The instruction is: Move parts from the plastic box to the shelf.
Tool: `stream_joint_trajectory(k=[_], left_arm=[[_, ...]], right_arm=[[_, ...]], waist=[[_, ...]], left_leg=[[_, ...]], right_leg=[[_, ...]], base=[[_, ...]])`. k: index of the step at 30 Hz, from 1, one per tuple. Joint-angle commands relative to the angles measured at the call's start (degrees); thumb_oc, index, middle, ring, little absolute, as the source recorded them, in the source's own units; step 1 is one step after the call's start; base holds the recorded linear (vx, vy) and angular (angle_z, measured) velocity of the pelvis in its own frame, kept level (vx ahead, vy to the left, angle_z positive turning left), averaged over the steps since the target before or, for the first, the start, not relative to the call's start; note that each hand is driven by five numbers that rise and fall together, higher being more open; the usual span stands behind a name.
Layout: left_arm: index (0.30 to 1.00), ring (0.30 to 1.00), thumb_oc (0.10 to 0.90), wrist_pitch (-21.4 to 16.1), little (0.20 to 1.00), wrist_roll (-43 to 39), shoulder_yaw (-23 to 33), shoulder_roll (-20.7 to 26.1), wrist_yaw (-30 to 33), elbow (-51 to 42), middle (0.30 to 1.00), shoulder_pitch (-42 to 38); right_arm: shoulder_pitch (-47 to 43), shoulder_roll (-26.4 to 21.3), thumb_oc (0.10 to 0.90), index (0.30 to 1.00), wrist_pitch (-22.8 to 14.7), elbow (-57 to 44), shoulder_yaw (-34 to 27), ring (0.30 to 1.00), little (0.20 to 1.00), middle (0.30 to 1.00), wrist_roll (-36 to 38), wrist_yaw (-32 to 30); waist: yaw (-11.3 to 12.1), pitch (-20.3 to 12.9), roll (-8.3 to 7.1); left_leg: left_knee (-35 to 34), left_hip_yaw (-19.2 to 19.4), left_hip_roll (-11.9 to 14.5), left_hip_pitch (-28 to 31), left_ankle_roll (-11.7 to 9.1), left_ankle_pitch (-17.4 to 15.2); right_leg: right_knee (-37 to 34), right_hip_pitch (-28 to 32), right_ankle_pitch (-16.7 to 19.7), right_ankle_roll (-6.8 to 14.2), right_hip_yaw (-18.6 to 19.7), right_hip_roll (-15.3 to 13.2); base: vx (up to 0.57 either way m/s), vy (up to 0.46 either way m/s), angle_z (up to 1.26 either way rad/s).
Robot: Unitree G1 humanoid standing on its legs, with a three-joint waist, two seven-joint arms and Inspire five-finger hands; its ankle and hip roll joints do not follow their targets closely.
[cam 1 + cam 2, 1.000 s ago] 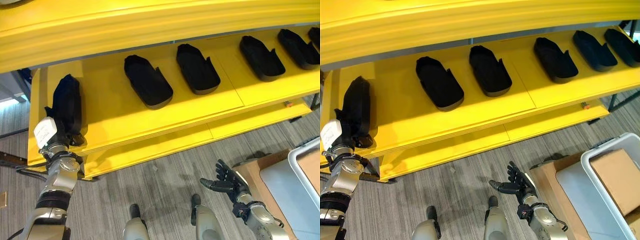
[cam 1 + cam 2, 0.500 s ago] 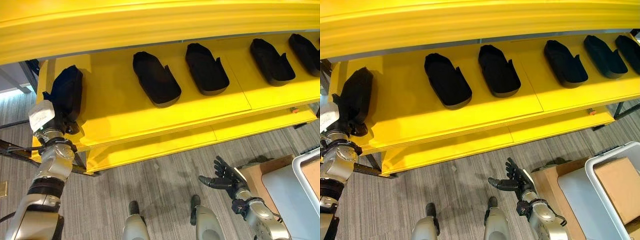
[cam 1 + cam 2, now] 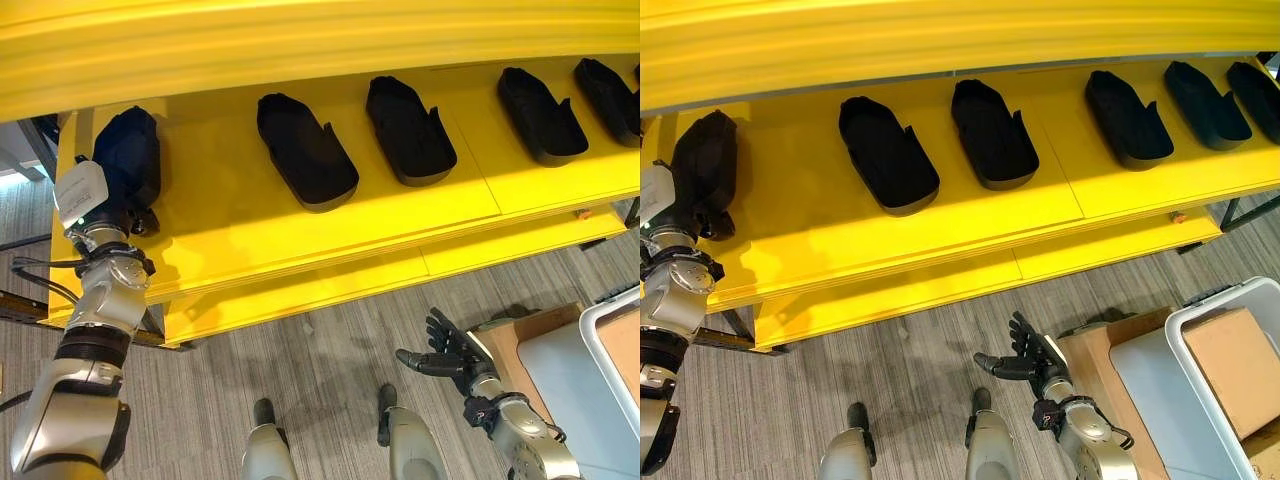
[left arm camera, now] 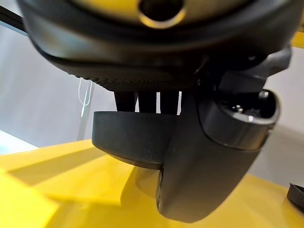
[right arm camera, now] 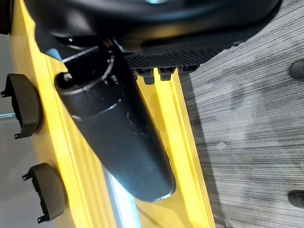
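The shelf is bright yellow all over, on its boards and front edges alike. The parts lying on it are matt black. The floor is grey with a fine streaked wood-grain pattern. The left hand is dark with a white cover on the back; the right hand is black. The plastic box is pale grey-white, and the cardboard in it is tan brown.

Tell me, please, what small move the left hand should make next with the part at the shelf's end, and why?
Probably lower it onto the shelf before letting go. The left hand grips the black part, whose underside still seems to be a little above the yellow shelf, in line with the other parts. The right hand hangs open over the floor.
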Motion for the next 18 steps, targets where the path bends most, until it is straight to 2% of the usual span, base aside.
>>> stream_joint_trajectory(k=[1, 15, 16, 17, 18], left_arm=[[0.3, 0.3, 0.4, -1.4, 0.3, 1.9, 0.3, 7.7, 2.1, 0.3, 0.3, -6.9], [0.3, 0.3, 0.4, -1.6, 0.3, 1.7, -0.8, 7.3, -2.8, 5.0, 0.3, -5.3], [0.539, 0.539, 0.571, -1.7, 0.539, 2.2, -1.7, 7.4, -3.3, 6.1, 0.539, -5.8], [0.879, 0.879, 0.814, -1.7, 0.879, 2.5, -2.3, 7.7, -4.0, 6.5, 0.879, -6.1], [1.0, 1.0, 0.9, -1.7, 1.0, 2.4, -2.3, 7.7, -3.9, 6.6, 1.0, -6.2]], right_arm=[[1.0, -2.2, 0.9, 1.0, -3.7, -7.9, -1.7, 1.0, 1.0, 1.0, -0.7, 0.7], [1.9, -2.3, 0.9, 1.0, -2.7, -7.3, -1.6, 1.0, 1.0, 1.0, -1.6, 1.8], [2.0, -2.4, 0.9, 1.0, -2.7, -7.1, -1.6, 1.0, 1.0, 1.0, -1.6, 1.9], [2.0, -2.5, 0.9, 1.0, -2.7, -7.1, -1.8, 1.0, 1.0, 1.0, -1.6, 1.9], [2.0, -2.4, 0.9, 1.0, -2.7, -7.1, -1.8, 1.0, 1.0, 1.0, -1.6, 1.9]], waist=[[-0.8, -4.7, -1.02], [-0.7, -4.8, -0.63], [-0.8, -4.8, -0.61], [-0.8, -4.8, -0.61], [-0.8, -4.8, -0.62]], left_leg=[[6.7, -0.9, 0.5, -1.1, 2.8, -4.6], [7.1, -0.7, 0.3, -0.6, 2.9, -5.1], [7.1, -0.8, 0.3, -0.7, 2.8, -5.1], [7.1, -0.8, 0.3, -0.7, 2.8, -5.0], [7.1, -0.8, 0.3, -0.7, 2.8, -5.0]], right_leg=[[-4.7, 3.6, 1.1, 2.3, 2.0, -2.4], [-3.9, 3.8, 0.4, 2.1, 2.4, -2.7], [-3.9, 3.8, 0.5, 2.1, 2.4, -2.7], [-3.9, 3.7, 0.5, 2.1, 2.4, -2.6], [-3.9, 3.7, 0.5, 2.1, 2.4, -2.6]], base=[[0.0, 0.0, 0.0], [0.0, 0.0, 0.0], [0.0, 0.0, 0.0], [0.0, 0.0, 0.0], [0.0, 0.0, 0.0]])
